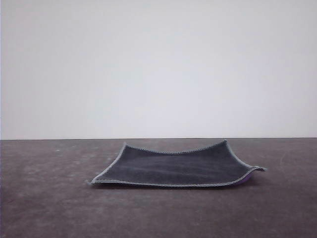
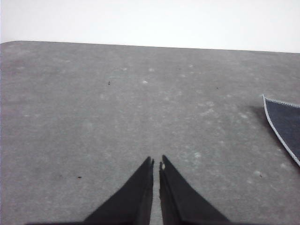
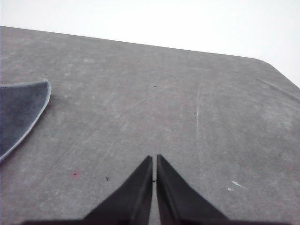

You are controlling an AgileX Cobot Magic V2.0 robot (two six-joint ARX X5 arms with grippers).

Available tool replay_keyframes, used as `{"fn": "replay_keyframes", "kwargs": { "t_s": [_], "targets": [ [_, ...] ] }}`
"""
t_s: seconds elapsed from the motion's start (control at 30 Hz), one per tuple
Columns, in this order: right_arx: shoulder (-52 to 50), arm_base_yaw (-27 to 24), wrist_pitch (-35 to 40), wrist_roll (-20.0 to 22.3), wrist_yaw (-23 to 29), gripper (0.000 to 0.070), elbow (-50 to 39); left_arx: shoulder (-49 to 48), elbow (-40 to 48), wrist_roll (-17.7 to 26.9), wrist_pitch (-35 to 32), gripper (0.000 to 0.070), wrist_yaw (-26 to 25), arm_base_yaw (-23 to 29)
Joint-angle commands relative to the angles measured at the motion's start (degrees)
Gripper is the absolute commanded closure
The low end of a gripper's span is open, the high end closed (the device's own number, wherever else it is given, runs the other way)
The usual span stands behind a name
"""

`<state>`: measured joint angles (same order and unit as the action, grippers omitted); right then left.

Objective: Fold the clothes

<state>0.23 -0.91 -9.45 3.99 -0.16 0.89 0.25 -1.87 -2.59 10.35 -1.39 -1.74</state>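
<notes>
In the left wrist view, the left gripper (image 2: 156, 164) sits at the bottom centre of the frame, its two black pointed fingers (image 2: 136, 197) drawn together with only a hairline slit between the tips, holding nothing. Beyond it spreads the dark grey, faintly speckled counter (image 2: 117, 108), and at the right edge of the frame one corner of the small square dark charcoal cloth with a light grey stitched hem (image 2: 287, 119) lies on the surface, well apart from the fingertips.

In the right wrist view, the right gripper (image 3: 154, 159) is likewise at the bottom centre, its black fingers closed tip to tip on nothing. The scratched counter lies past it, and a rounded corner of the cloth shows at the left edge of the frame, apart from the gripper.

In the front view, the cloth lies spread open in the lower middle of the frame, charcoal face up. Its corners curl upward, and at the lower right corner a sliver of purple underside (image 1: 243, 180) shows. Behind the counter's far edge rises a plain white wall (image 1: 158, 64).
</notes>
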Motion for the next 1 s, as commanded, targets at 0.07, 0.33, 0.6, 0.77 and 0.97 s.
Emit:
{"fn": "replay_keyframes", "kwargs": {
  "t_s": [0.07,0.33,0.6,0.77,0.97],
  "targets": [
    [-0.02,-0.09,0.61,-0.96,0.2,0.069,-0.2,-0.07,1.11,-0.04,0.33,0.0684,0.07,0.07],
    [-0.02,-0.09,0.61,-0.96,0.2,0.069,-0.2,-0.07,1.11,-0.04,0.33,0.0684,0.07,0.06],
    [-0.02,-0.09,0.61,-0.96,0.22,0.069,-0.2,-0.07,1.11,-0.04,0.33,0.0684,0.07,0.04],
    [-0.02,-0.09,0.61,-0.96,0.22,0.069,-0.2,-0.07,1.11,-0.04,0.33,0.0684,0.07,0.06],
    [-0.02,-0.09,0.61,-0.96,0.22,0.069,-0.2,-0.07,1.11,-0.04,0.33,0.0684,0.07,0.05]
  ]
}}
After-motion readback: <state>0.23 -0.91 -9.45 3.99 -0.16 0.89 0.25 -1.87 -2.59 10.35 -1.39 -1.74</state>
